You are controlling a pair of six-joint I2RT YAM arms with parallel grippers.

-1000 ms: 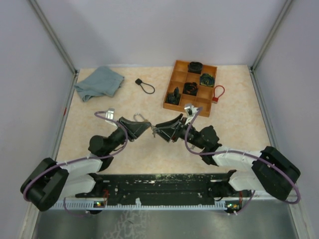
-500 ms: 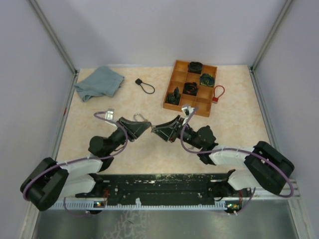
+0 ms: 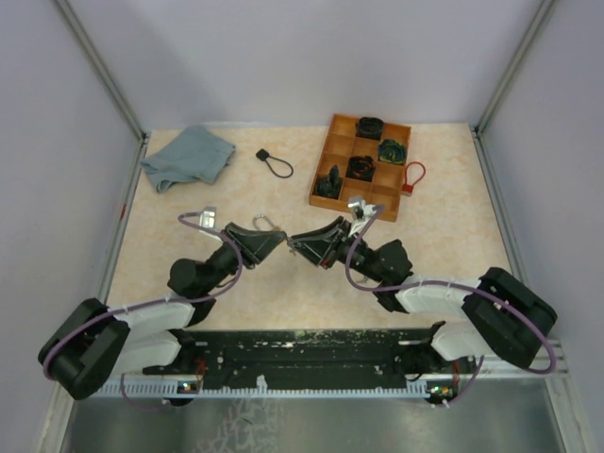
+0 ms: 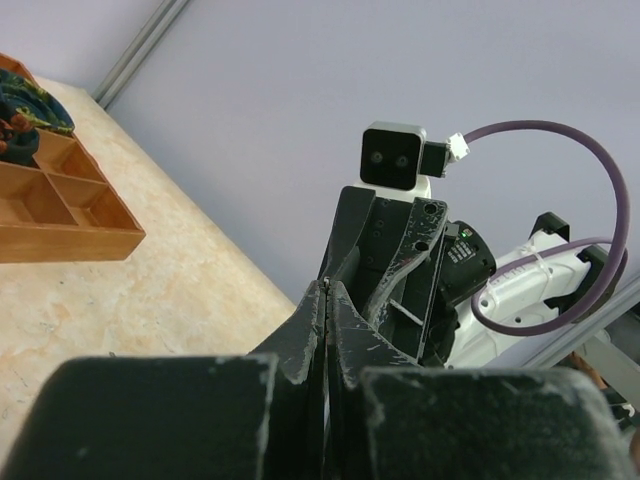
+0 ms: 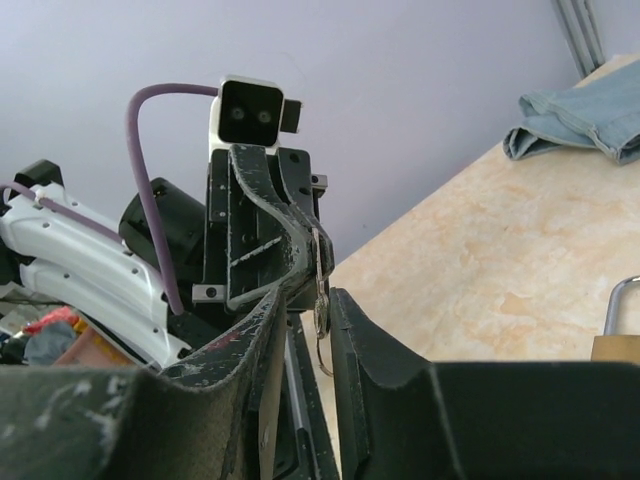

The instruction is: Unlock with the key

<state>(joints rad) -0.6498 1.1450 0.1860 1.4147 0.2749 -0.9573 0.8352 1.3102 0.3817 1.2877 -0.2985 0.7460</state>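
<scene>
My left gripper [image 3: 280,242] is held well above the middle of the table, shut on a small metal key [image 5: 320,285]. The key and its wire ring hang from that gripper's tips. My right gripper [image 3: 295,243] meets it tip to tip from the right. In the right wrist view its jaws [image 5: 307,300] are open by a narrow gap, with the key inside that gap, close to the right finger [image 5: 350,330]. In the left wrist view only a sliver of metal shows between my pressed fingertips [image 4: 328,300]. A padlock [image 3: 268,225] with a silver shackle [image 5: 620,300] lies on the table beside the left gripper.
A wooden compartment tray [image 3: 332,179] holding dark bunched items stands at the back right, with a red cable lock [image 3: 413,177] beside it. A blue cloth [image 3: 188,157] lies at the back left. A small black loop lock [image 3: 275,162] lies between the cloth and the tray.
My right gripper has shifted slightly left toward the left gripper's tips and narrowed its jaws around the hanging key. The left arm has held still.
</scene>
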